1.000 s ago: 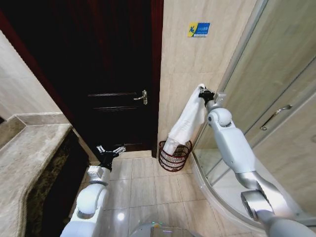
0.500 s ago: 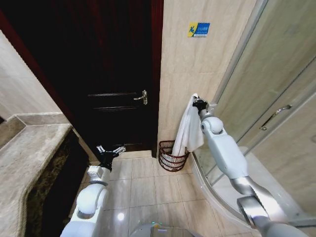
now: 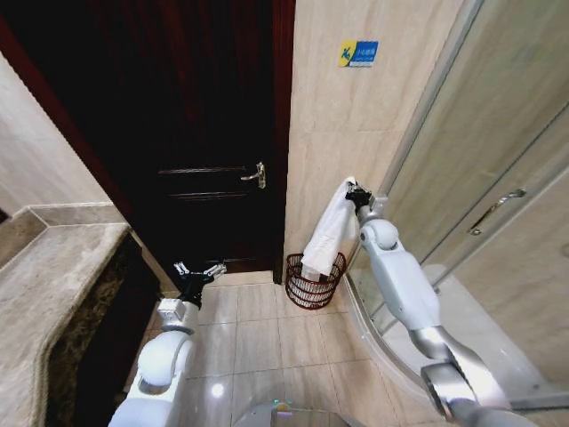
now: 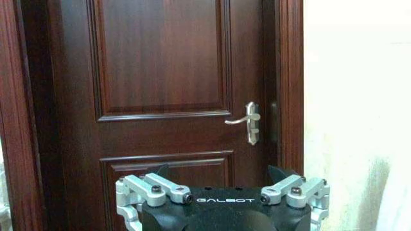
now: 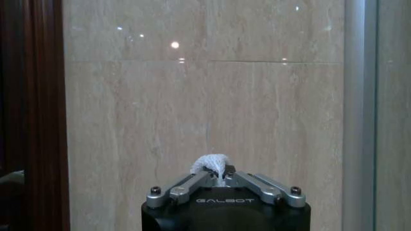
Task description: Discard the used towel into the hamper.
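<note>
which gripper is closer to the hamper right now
Right. The right gripper holds the white towel above the hamper; the left gripper waits, open, off to the hamper's left near the door.

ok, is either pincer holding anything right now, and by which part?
Right pincer is shut on the white towel, pinching its top end; the rest hangs down into the hamper. Left pincer is open, holding nothing.

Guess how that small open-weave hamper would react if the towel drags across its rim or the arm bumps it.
Probably light: the hamper is thin-ribbed open weave. It tapers toward its base, so a sideways nudge could tip or slide it on the glossy tiled floor. The white towel, pinched in the right pincer, hangs limp, so it likely drapes over the rim rather than pushing hard.
</note>
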Robot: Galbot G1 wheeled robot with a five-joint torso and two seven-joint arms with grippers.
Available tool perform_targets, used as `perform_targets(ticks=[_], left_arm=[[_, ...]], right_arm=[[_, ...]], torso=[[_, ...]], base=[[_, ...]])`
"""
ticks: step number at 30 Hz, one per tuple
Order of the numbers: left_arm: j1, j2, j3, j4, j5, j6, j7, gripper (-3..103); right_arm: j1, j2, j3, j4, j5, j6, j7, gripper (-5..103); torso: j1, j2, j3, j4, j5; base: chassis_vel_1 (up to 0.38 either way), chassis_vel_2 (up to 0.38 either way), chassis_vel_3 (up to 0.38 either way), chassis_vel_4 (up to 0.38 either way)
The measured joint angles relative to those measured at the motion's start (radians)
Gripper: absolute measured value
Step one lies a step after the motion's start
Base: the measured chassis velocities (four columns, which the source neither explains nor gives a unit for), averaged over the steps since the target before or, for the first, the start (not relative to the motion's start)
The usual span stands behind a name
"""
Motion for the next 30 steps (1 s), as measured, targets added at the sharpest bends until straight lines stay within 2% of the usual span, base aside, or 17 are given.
perform_targets(ticks=[17, 24, 30], left_arm=[[0.0, 0.0, 0.0, 0.0, 0.0, 0.0, 0.0, 100], [0.0, 0.0, 0.0, 0.0, 0.0, 0.0, 0.0, 100], [0.0, 0.0, 0.0, 0.0, 0.0, 0.0, 0.0, 100]], right_arm=[[-0.017, 0.009, 0.023, -0.031, -0.016, 0.025, -0.017, 2], [-0.012, 0.018, 0.015, -0.03, -0.023, 0.025, -0.017, 2], [0.02, 0.044, 0.011, -0.069, -0.039, 0.032, -0.018, 2]], torso=[[-0.003, -0.006, -0.004, 0.0001, 0.0001], [-0.02, -0.043, -0.022, 0.0001, 0.0001], [-0.043, -0.093, -0.049, 0.0002, 0.0]], base=[[0.0, 0.0, 0.0, 0.0], [0.0, 0.0, 0.0, 0.0], [0.0, 0.0, 0.0, 0.0]])
